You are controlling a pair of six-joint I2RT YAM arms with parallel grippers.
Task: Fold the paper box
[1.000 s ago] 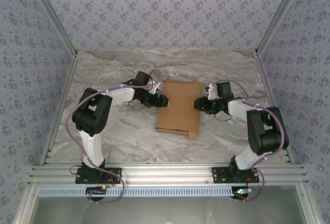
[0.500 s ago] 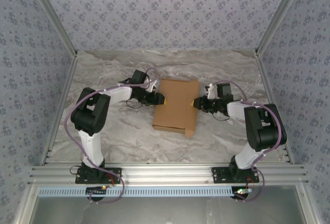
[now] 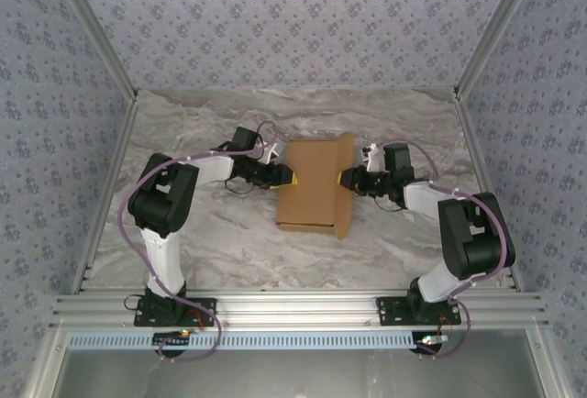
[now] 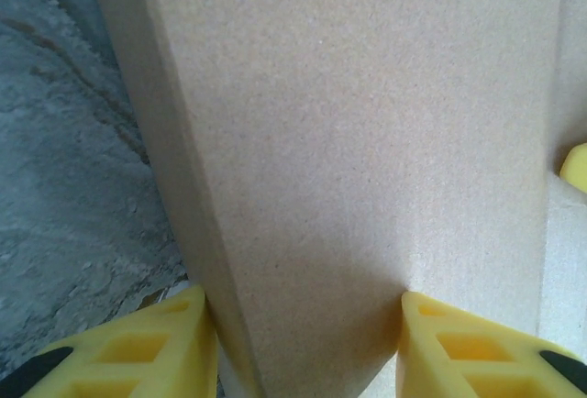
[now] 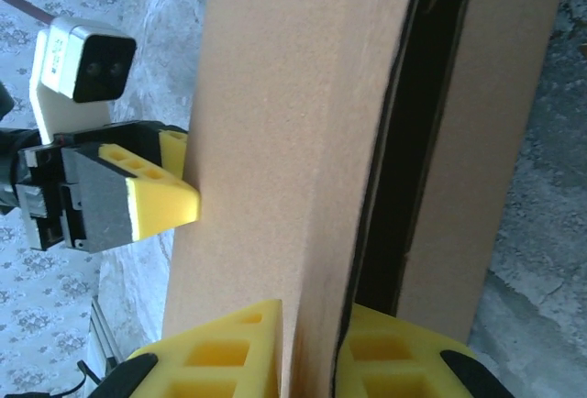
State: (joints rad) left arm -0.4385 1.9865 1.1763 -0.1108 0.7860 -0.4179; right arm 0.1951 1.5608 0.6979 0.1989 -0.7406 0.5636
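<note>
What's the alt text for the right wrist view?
The right gripper pinches a panel of the brown paper box between yellow fingers at the frame's bottom. A yellow fingertip of the left gripper touches the box's left face; the marble table lies at right.

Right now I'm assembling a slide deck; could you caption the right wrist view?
Right gripper pinching a raised side flap of the brown paper box.

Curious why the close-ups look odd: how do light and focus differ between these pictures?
Top external view: even, soft light, sharp throughout, hardly any shadows around the paper box. Left wrist view: the box sits so close that its surface looks soft and grainy. Right wrist view: a dark shadowed slit runs between the cardboard layers.
</note>
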